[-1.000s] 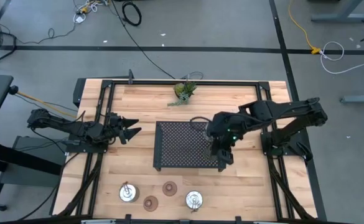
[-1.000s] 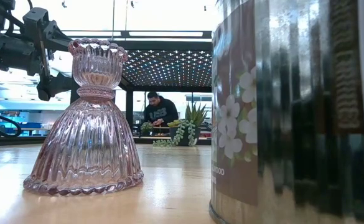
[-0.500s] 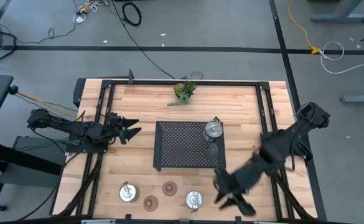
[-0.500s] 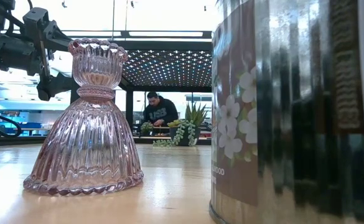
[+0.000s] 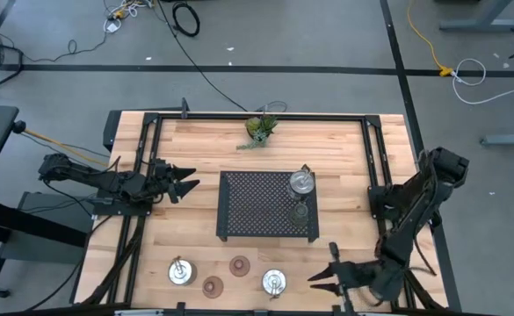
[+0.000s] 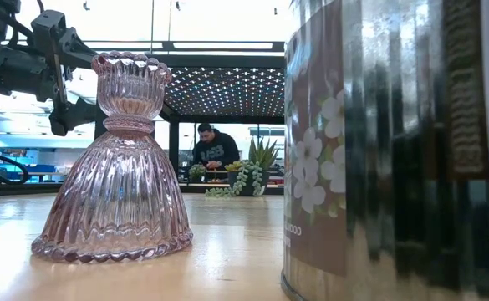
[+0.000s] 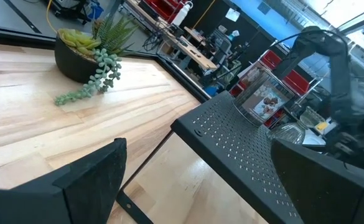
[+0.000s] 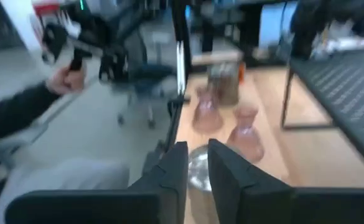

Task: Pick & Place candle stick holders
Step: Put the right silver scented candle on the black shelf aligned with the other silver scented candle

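Note:
Two silver candle stick holders (image 5: 180,271) (image 5: 274,282) and two brownish-red ones (image 5: 239,264) (image 5: 213,285) stand on the table near its front edge. A third silver holder (image 5: 302,182) and a darker one (image 5: 299,211) stand on the black perforated rack (image 5: 252,206). My right gripper (image 5: 314,279) is level, well above the table, at the near right, pointing toward the table's left at the silver holder (image 8: 200,169). Its fingers are only a narrow gap apart, with nothing between them (image 8: 198,163). My left gripper (image 5: 189,183) waits open at the left, level, short of the rack (image 7: 250,143).
A potted green sprig (image 5: 260,129) stands at the far middle. Dark frame rails (image 5: 375,158) run along the table's sides. The low view sits right behind a pink glass holder (image 6: 114,159) and a tin (image 6: 394,150). A person's sleeve and hand (image 8: 57,84) show beyond the table's edge.
My right gripper has left the rack's right part and swung down toward the table's near right corner. It has turned and now points along the front edge toward the left. The silver and darker holders stay on the rack where it stood.

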Tool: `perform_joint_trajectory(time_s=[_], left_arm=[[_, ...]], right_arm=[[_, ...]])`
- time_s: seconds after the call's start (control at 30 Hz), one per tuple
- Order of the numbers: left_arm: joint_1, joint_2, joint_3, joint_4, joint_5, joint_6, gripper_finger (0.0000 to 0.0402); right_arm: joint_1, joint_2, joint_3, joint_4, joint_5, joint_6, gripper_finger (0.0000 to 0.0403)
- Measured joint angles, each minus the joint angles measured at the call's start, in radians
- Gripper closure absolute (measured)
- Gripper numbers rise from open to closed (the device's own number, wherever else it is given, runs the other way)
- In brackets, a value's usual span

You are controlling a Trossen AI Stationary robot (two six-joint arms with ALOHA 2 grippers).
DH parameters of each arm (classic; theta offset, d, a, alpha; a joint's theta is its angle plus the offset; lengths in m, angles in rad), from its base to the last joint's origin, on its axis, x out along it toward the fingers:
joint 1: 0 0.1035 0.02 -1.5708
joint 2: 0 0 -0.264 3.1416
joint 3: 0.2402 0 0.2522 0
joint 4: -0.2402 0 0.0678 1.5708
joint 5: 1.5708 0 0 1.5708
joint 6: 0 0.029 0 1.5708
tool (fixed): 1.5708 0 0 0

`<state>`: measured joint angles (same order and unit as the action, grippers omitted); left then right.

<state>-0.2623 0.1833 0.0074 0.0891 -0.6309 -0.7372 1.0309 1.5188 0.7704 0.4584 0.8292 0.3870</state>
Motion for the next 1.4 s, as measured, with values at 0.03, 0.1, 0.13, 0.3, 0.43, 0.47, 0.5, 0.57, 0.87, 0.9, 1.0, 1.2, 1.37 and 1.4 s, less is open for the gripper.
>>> perform_joint_trajectory(time_s=[0.03,0.1,0.13,0.3,0.43,0.47,0.5,0.57,0.87,0.9,1.0,1.2,1.37,1.4], left_arm=[[0.0,0.0,0.0,0.0,0.0,0.0,0.0003],[0.0,0.0,0.0,-0.001,0.0,0.0,0.0003],[0.0,0.0,0.0,-0.001,0.0,0.0,0.0003],[0.0,0.0,0.0,-0.002,-0.001,0.0,0.0003],[0.0,0.0,0.0,-0.003,-0.02,-0.003,0.0003],[0.0,0.0,0.0,-0.003,-0.025,-0.006,0.0003],[0.0,0.0,0.0,-0.003,-0.026,-0.011,0.0003],[0.0,0.0,0.0,-0.001,-0.028,-0.012,0.0003],[0.0,0.0,0.0,0.009,-0.035,-0.025,0.0003],[0.0,0.0,0.0,0.009,-0.035,-0.036,0.0003],[0.0,0.0,0.0,0.011,-0.033,-0.054,0.0003],[0.0,0.0,0.0,0.013,-0.03,-0.063,0.0003],[0.0,0.0,0.0,0.013,-0.03,-0.064,0.0003],[0.0,0.0,0.0,0.012,-0.03,-0.064,0.0003]], right_arm=[[0.015,0.0,-0.051,0.108,0.035,-0.044,0.0347],[0.037,0.0,-0.137,0.292,0.048,-0.1,0.0353],[0.045,0.0,-0.171,0.36,0.036,-0.11,0.0355],[0.062,0.027,-0.23,0.473,-0.018,-0.154,0.0363],[0.06,0.099,-0.229,0.418,0.005,-0.16,0.0365],[0.059,0.125,-0.229,0.418,0.021,-0.151,0.0365],[0.057,0.151,-0.229,0.423,0.03,-0.138,0.0365],[0.056,0.196,-0.229,0.453,0.046,-0.133,0.0365],[-0.007,0.319,-0.229,0.492,0.003,0.027,0.0365],[-0.013,0.324,-0.229,0.493,-0.031,0.042,0.0365],[-0.032,0.328,-0.228,0.498,-0.098,0.101,0.0365],[-0.065,0.328,-0.227,0.484,-0.166,0.074,0.0364],[-0.089,0.328,-0.227,0.474,-0.206,0.074,0.0331],[-0.091,0.328,-0.227,0.473,-0.21,0.079,0.0319]])
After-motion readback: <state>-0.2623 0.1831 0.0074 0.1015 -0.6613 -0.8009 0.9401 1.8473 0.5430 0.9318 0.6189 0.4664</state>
